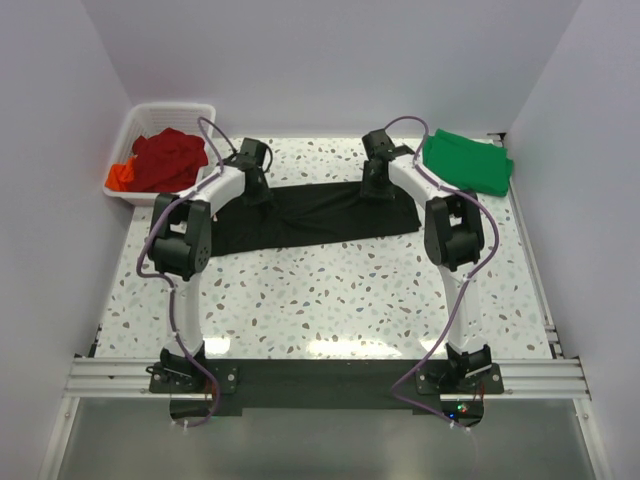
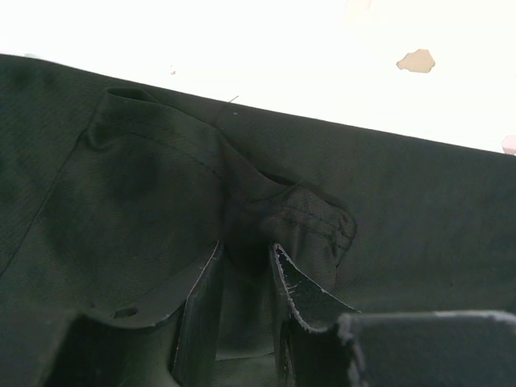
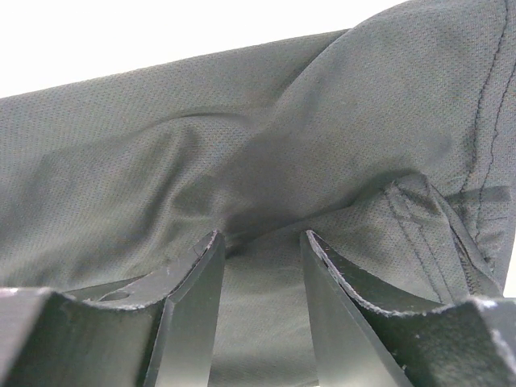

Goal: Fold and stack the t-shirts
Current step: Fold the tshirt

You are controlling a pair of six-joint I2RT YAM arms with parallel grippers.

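The black t-shirt (image 1: 310,215) lies spread in a long band across the back middle of the table. My left gripper (image 1: 256,188) is down on its left part and my right gripper (image 1: 376,184) on its right part. In the left wrist view the left gripper (image 2: 246,246) has its jaws a narrow gap apart, with a rumpled hem (image 2: 310,218) just past the tips. In the right wrist view the right gripper (image 3: 260,235) stands wider, with black cloth (image 3: 266,145) puckering at its tips. The green t-shirt (image 1: 467,162) lies folded at the back right. The dark red t-shirt (image 1: 170,158) and orange t-shirt (image 1: 122,176) sit in the basket.
The white slatted basket (image 1: 178,108) stands at the back left corner. White walls close in the table at the back and both sides. The speckled tabletop (image 1: 330,300) stretches between the black t-shirt and the arm bases.
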